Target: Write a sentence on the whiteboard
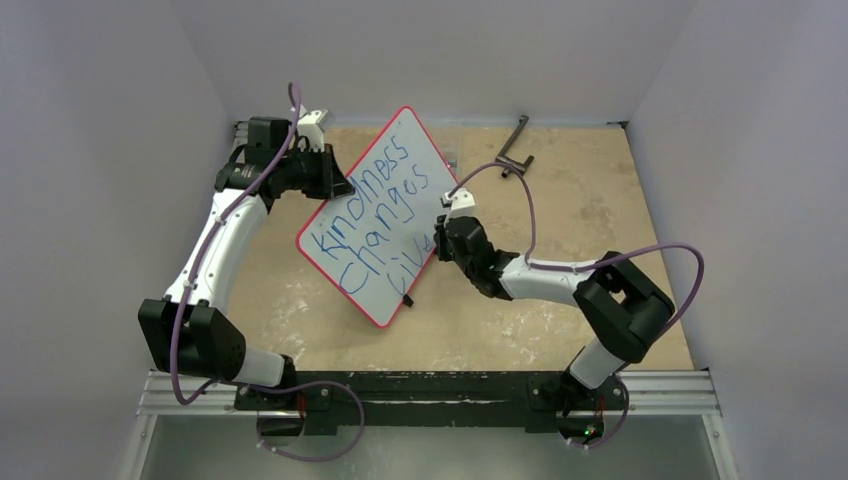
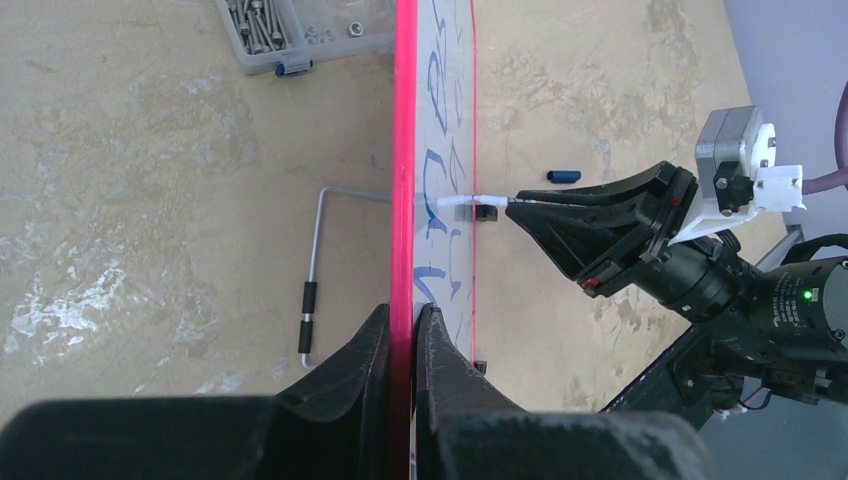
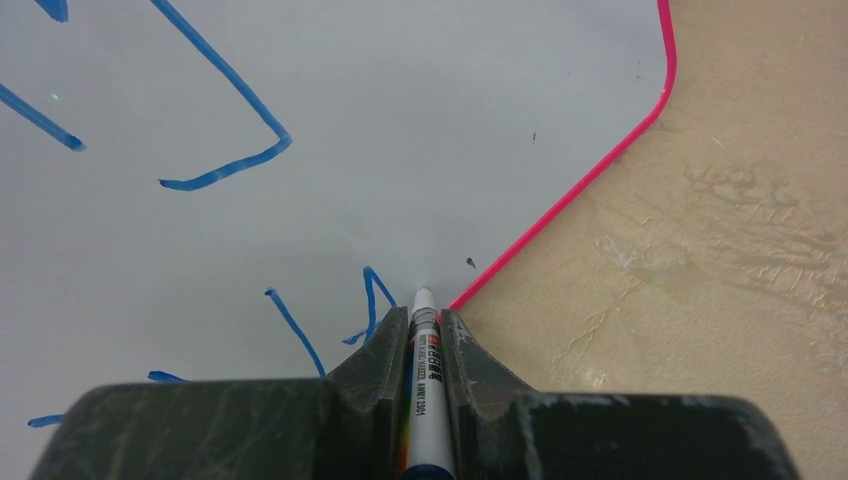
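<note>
The whiteboard, white with a thin red rim, stands tilted in the middle of the table. The sentence runs across it in blue slanted lines reading "Kindness changes", with a shorter third line below. My left gripper is shut on the board's upper left edge, and the red rim sits pinched in that gripper. My right gripper is shut on a white marker. The marker's tip touches the board close to its right rim, just past the last blue strokes.
A clear compartment box of screws lies behind the board. A bent metal rod with black sleeves rests on the table beside it. A blue cap lies on the wood. A black angled tool sits at the back right.
</note>
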Available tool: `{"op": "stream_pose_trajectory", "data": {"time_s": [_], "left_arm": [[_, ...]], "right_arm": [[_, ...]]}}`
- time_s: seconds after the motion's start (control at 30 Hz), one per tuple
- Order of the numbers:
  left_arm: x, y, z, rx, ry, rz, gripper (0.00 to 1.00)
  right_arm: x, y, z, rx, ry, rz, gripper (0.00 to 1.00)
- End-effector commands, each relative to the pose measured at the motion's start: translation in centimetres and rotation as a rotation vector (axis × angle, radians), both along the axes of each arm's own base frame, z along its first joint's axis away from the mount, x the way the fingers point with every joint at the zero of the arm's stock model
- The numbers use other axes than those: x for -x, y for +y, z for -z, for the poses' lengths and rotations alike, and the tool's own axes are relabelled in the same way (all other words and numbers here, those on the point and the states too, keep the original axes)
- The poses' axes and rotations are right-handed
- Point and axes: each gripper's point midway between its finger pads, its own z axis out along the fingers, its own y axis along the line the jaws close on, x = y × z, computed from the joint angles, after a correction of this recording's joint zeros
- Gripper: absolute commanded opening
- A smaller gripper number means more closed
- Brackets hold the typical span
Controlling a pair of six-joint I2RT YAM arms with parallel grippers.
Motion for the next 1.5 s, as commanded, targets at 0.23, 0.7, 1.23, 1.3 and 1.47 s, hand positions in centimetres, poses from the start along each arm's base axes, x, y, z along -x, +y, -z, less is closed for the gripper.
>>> {"op": "stream_pose_trajectory", "data": {"time_s": [0.23,0.7,1.23,1.3,1.47], "left_arm": [[0.2,2.1,1.7,-0.138,0.009,-0.030,0.00],[0.2,2.1,1.6,-0.136,0.007,-0.031,0.00],[0.2,2.1,1.7,-0.135,0.012,-0.031,0.00],[0.1,2.1,1.7,-0.135,0.012,-0.030,0.00],[0.1,2.1,1.7,-0.135,0.011,-0.030,0.00]], "right_arm": [[-1.0,0.7,-6.2,-0.157,-0.073,-0.039,0.00],[-4.3,-1.7,-7.5,-0.370,-0.046,-0.017,0.00],[-5.1,-1.6,-4.5,-0.498,0.049,-0.011,0.00],[-5.1,-1.5,-4.0,-0.499,0.062,-0.014,0.00],[-4.8,-1.1,-3.2,-0.505,0.081,-0.029,0.00]]}}
